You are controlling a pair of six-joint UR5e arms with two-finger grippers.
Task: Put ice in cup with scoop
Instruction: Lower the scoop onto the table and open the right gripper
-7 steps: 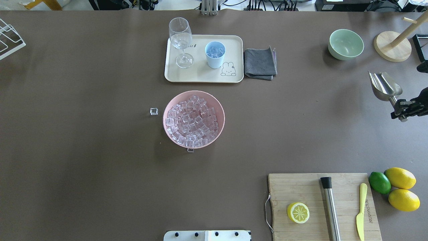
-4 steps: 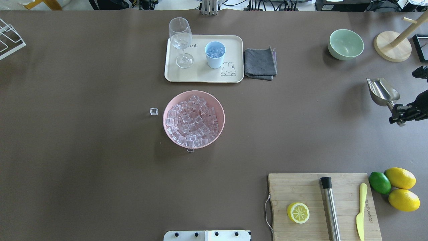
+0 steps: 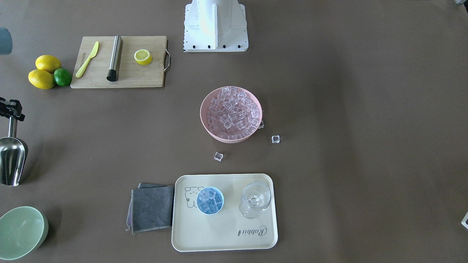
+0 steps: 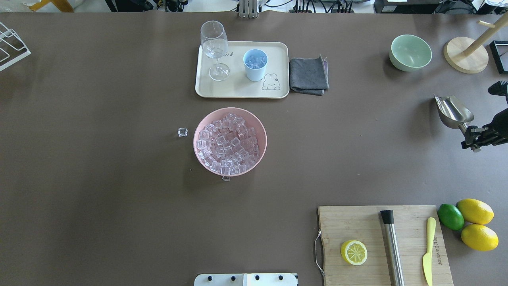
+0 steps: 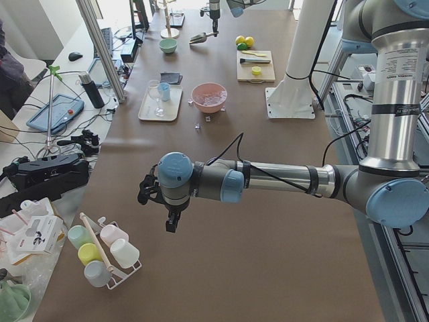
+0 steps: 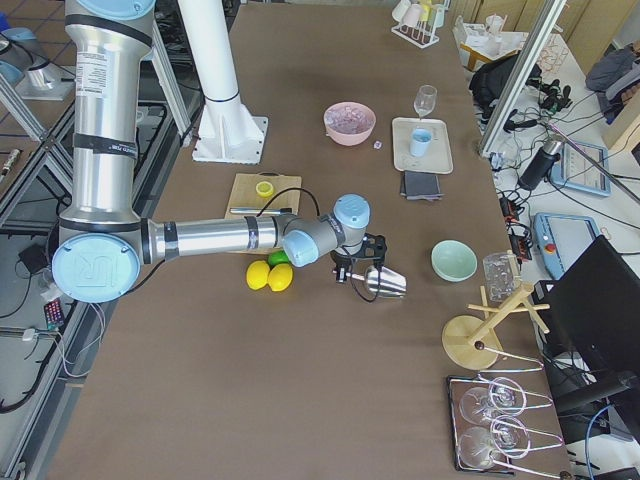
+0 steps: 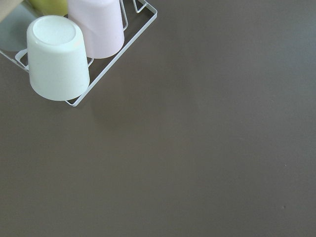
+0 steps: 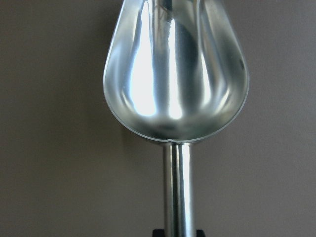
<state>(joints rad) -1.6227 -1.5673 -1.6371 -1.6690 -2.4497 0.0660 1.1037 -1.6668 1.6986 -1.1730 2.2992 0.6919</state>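
While pinched on the short handle of the scoop (image 4: 454, 112), the right gripper (image 4: 474, 140) sits by the table's (image 4: 119, 190) right edge. The scoop's bowl is empty, mouth pointing away from the robot. The cup (image 4: 255, 64) is well apart to the left on the tray (image 4: 238, 89), with ice cubes inside. Most of the ice (image 4: 228, 143) fills the pink bowl (image 4: 265, 139) just nearer than the tray, with a couple of loose cubes beside the bowl. The right arm (image 6: 230, 238) stretches roughly level over the table, past the lemons (image 6: 268, 276). The left gripper (image 5: 171, 221) points down near the cup rack (image 5: 100, 255); can't tell if it is spread or closed. The left arm (image 5: 281, 180) lies level too.
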